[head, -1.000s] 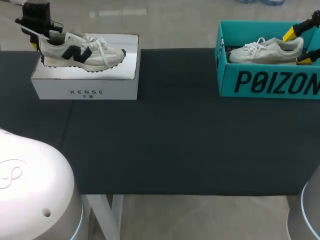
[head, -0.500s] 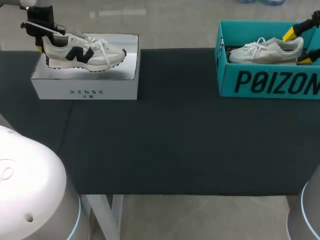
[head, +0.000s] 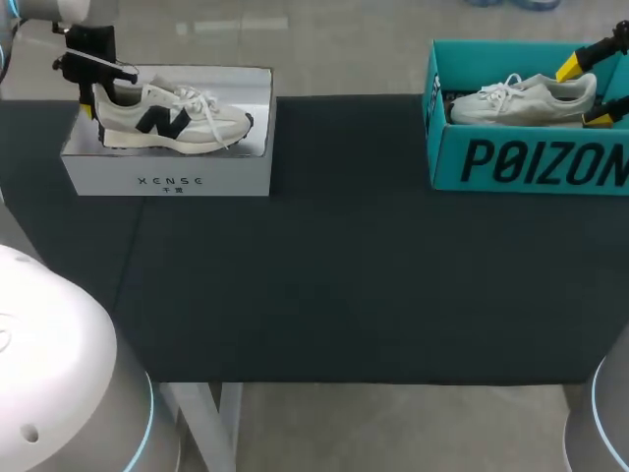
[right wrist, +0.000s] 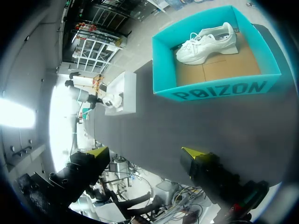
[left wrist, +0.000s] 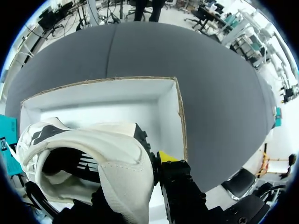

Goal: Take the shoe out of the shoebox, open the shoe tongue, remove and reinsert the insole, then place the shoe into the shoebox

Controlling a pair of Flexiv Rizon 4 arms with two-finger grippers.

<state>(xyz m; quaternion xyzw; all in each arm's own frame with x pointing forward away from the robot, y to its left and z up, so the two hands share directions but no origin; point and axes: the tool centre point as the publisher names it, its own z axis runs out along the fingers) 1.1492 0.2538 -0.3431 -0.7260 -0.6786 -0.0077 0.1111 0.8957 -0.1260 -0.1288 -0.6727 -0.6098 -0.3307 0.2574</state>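
A white sneaker with a black side logo (head: 172,118) hangs over the open white shoebox (head: 167,179) at the table's far left. My left gripper (head: 93,93) is shut on its heel. In the left wrist view the heel collar of the white sneaker (left wrist: 93,154) fills the space between the fingers of my left gripper (left wrist: 133,182), with the white shoebox's floor (left wrist: 117,100) below. One yellow fingertip (left wrist: 166,156) shows; the other is hidden behind the heel. My right gripper (head: 585,93) stands open and empty at the far right.
A teal shoebox (head: 531,162) at the far right holds a plain white shoe (head: 521,98). In the right wrist view my right gripper (right wrist: 145,153) is well above the teal shoebox (right wrist: 219,88). Dark cloth (head: 334,265) covers the table between the boxes.
My left gripper has carried the sneaker a little to the right and down toward the white shoebox. The right arm has not moved.
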